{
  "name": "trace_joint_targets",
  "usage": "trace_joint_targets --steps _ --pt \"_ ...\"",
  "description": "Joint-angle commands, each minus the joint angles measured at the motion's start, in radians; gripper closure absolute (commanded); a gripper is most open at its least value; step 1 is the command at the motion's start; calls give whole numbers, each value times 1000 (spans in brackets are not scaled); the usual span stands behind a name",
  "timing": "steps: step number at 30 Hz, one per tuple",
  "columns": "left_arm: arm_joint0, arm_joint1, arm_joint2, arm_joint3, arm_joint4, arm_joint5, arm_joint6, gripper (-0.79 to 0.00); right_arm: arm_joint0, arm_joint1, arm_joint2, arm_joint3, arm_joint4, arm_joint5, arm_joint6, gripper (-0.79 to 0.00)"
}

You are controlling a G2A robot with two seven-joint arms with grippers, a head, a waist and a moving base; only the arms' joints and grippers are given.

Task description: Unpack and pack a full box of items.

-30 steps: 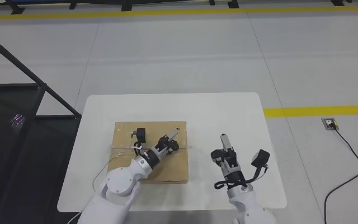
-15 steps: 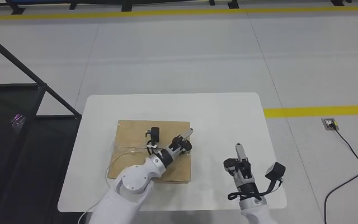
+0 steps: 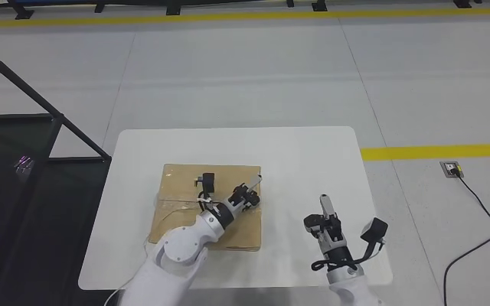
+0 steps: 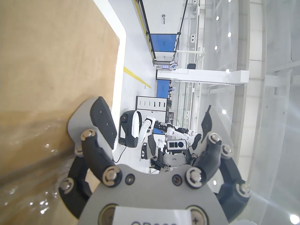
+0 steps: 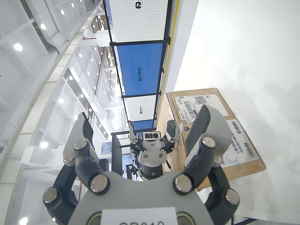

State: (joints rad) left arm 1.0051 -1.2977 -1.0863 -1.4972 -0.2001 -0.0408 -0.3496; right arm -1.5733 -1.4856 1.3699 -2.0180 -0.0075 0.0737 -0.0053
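A closed cardboard box [image 3: 184, 187] lies on the white table [image 3: 306, 153], left of the middle, with clear tape [image 3: 170, 201] across its top. My left gripper [image 3: 249, 190] hovers over the box's right edge, fingers open and empty. In the left wrist view one pad [image 4: 102, 118] of the left gripper [image 4: 154, 111] sits just beside the box top [image 4: 46, 47]. My right gripper [image 3: 325, 208] stands open over bare table right of the box. In its own view the right gripper [image 5: 144, 115] faces the labelled box [image 5: 165, 115] and the left gripper [image 5: 152, 133].
A black metal frame [image 3: 46, 130] stands off the table's left side. A yellow line [image 3: 429, 151] runs on the floor to the right. Bare table lies behind the box and between the two arms.
My left gripper has slid right along the box top to its right edge. My right arm has pulled back to the right and toward the table's front.
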Motion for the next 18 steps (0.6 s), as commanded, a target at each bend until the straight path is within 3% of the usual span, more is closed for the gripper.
trace_joint_targets --steps 1,11,18 --pt "22 7 -29 -22 24 -4 -7 -785 11 0 -6 7 0 4 3 -785" --pt "144 49 -244 -91 41 1 -60 -785 73 -2 -51 36 -10 28 12 -785" --pt "258 73 -408 -151 26 -54 -58 -785 133 -5 -93 66 -18 58 18 -785"
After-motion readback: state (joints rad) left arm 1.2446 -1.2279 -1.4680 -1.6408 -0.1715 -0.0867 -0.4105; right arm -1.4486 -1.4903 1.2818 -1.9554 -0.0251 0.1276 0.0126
